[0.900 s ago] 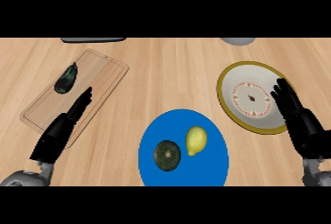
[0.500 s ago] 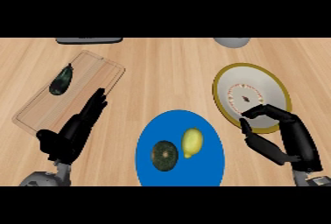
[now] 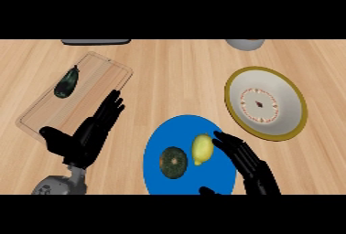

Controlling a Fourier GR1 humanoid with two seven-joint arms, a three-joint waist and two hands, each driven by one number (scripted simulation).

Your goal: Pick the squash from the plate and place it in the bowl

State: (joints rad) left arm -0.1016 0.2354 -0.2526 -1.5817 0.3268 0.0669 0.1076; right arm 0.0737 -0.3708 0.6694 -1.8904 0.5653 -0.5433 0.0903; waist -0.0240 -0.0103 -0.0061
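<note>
I am seeing the dark green squash (image 3: pixel 173 162) lying on the blue plate (image 3: pixel 162 137), beside a yellow lemon (image 3: pixel 202 148). My right hand (image 3: pixel 246 164) is reaching over the plate with fingers spread, just beside the lemon. My left hand (image 3: pixel 88 135) is held open in the air by the cutting board. The bowl (image 3: pixel 266 103) is sitting apart.

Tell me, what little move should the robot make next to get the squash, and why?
Probably the right hand should shift a little left, past the lemon, and come down over the squash. Its fingers are straight and sit beside the lemon on the blue plate, while the dark round squash lies on the lemon's far side, untouched. The bowl waits to the right.
</note>
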